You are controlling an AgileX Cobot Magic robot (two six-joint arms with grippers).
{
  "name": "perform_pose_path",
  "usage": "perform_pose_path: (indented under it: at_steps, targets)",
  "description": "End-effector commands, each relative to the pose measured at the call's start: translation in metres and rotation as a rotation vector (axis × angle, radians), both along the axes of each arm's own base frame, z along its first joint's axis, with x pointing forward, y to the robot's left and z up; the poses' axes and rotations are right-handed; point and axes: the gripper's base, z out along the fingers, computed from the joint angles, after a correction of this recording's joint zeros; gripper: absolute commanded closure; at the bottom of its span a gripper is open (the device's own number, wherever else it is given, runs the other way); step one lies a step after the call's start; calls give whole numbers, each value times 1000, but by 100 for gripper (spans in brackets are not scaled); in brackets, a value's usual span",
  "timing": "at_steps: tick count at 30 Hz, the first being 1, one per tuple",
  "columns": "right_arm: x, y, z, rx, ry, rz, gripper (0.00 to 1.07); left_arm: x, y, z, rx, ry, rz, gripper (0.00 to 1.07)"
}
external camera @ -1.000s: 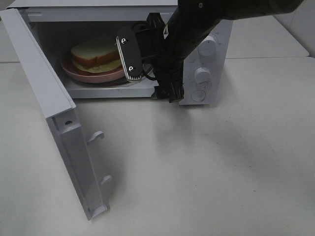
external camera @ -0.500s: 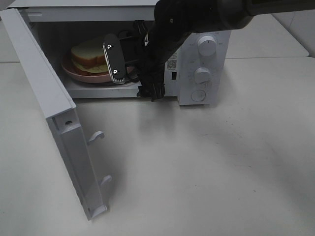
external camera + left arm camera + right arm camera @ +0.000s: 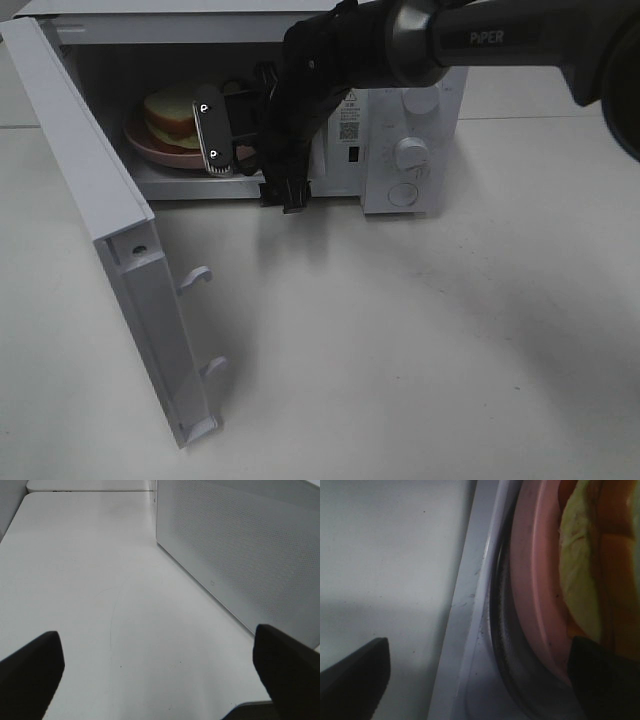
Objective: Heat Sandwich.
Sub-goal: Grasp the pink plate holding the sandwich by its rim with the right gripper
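sandwich (image 3: 172, 112): white bread, brown crust, yellow-green filling showing at the edge; sits on the pink plate inside the microwave, left half of the cavity.
handling: judged soft, light, squashy; slices loose, could slide or shed filling if pinched or tipped. Not a thing to grab directly.
where to hold: judged best by the plate rim, kept level; bread itself left alone.
pink plate (image 3: 165, 152): round, stiff, smooth rim, likely a bit slippery; rests on the turntable (image 3: 502, 645), wider than the sandwich.
right gripper (image 3: 222, 140): at the cavity mouth, just in front of plate and sandwich; fingers spread wide, nothing between them; one finger tip overlaps the plate rim in the wrist view, contact can't be told.
left gripper (image 3: 160, 675): fingers wide apart, empty, over bare table (image 3: 90, 580), beside the microwave's open door.
microwave (image 3: 415, 150): upright on table, dials on right panel.
door (image 3: 95, 210): swung fully open to the left.
step: sandwich looks placed; door not yet shut, judged next.
risk: arm sits in the doorway, blocks closing.
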Motion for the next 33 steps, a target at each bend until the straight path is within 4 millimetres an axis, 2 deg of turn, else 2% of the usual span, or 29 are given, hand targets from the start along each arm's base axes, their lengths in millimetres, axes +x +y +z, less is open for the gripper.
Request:
perform_pose_path:
  at_steps: [1,12,24,28,33]
  targets:
    - [6,5,0,12,5,-13,16,-1,-1,0,-13,-8,4,10]
    - [18,10,15,18,-7,-60,18,-1,-1,0,-13,-8,4,10]
    - [20,20,-5,14,-2,-36,19,-1,-1,0,-13,-8,4,10]
    - [26,25,-2,36,-22,-41,19,-1,-1,0,-13,-8,4,10]
    - [28,33,-7,62,-19,-40,19,-1,-1,0,-13,-8,4,10]
